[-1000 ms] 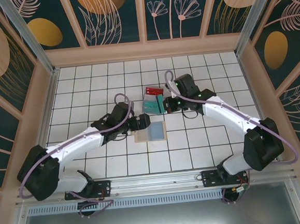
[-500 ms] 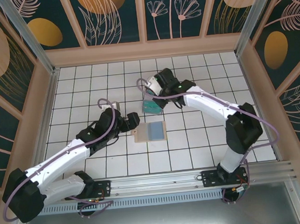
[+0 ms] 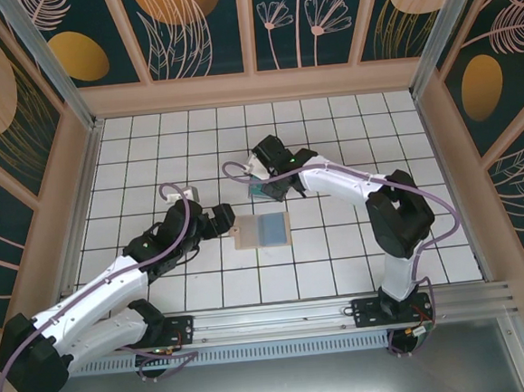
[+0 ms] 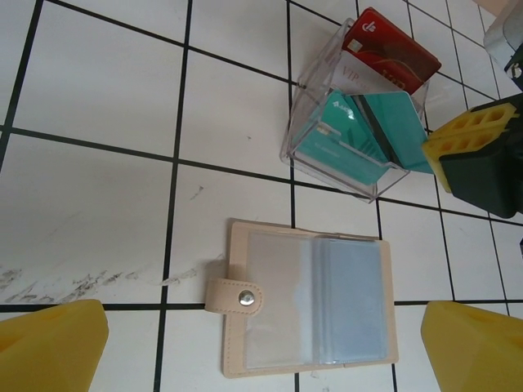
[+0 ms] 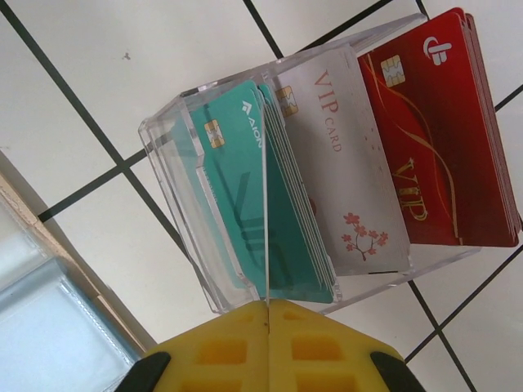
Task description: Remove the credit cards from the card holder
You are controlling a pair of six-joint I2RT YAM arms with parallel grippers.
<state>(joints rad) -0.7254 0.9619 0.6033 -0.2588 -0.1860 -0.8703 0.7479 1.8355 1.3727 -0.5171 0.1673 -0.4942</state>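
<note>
The card holder (image 4: 306, 298) lies open and flat on the tiles, tan with clear grey-blue sleeves and a snap tab. My left gripper (image 4: 261, 347) hovers open to the left of it, one yellow fingertip (image 4: 49, 347) on each side of the left wrist view. Behind it stands a clear box (image 4: 351, 122) with teal, white and red credit cards (image 5: 343, 163) upright in it. My right gripper (image 5: 267, 306) is shut on a teal card (image 4: 384, 122), seen edge-on in the right wrist view, over the box's teal stack (image 5: 237, 188). In the top view the holder (image 3: 262, 231) sits between the left gripper (image 3: 223, 219) and right gripper (image 3: 263, 190).
The clear box (image 3: 265, 182) sits one tile beyond the holder. Tan-framed dark walls with a metal rail (image 3: 79, 174) enclose the white tiled floor. Scuff marks (image 4: 73, 282) streak the tile left of the holder. Open floor lies to the left and right.
The left arm has drawn back to the left, away from the holder, staying open. The right gripper has swung left from beside the clear box to over it, still shut.
</note>
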